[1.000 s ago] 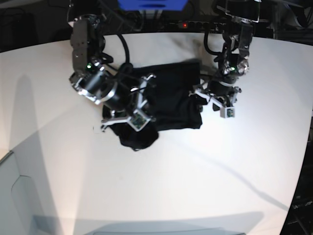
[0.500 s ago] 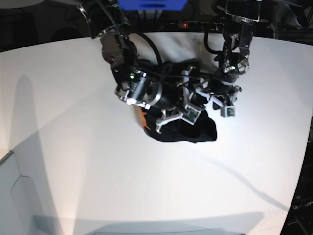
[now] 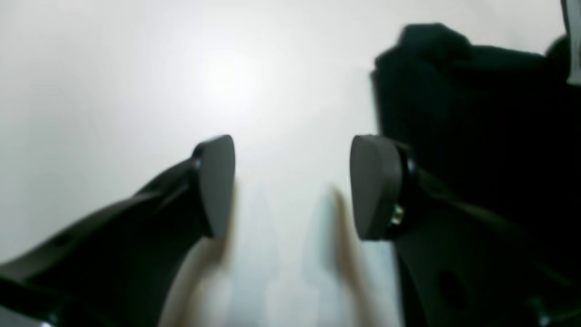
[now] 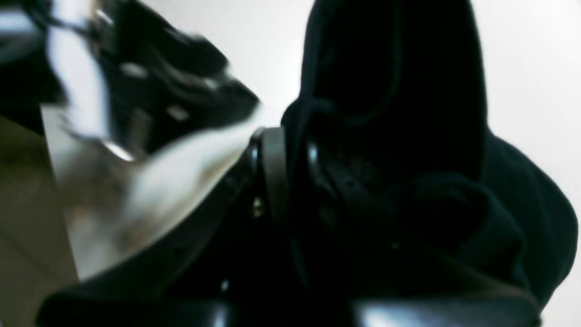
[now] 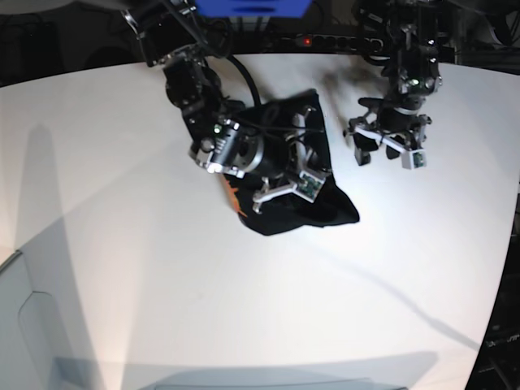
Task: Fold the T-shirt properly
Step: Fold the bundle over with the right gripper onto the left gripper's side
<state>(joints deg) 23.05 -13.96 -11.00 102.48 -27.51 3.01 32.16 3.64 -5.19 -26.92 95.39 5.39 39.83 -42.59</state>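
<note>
**White table, black shirt bunched at far centre**

White table (image 5: pixel 122 244) under both arms. T-shirt (image 5: pixel 329 213) crumpled far centre, pinched in right gripper (image 4: pixel 290 168). Left gripper (image 3: pixel 290 186) spread wide, empty, right of cloth.

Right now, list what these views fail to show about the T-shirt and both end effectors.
- Base view: the right arm covers the T-shirt, hiding its fold lines and most of its orange label.
- Right wrist view: the right end effector is shut on black cloth; darkness and blur hide which part.
- Left wrist view: the left end effector is open and empty; the frame edge cuts off the shirt.
</note>
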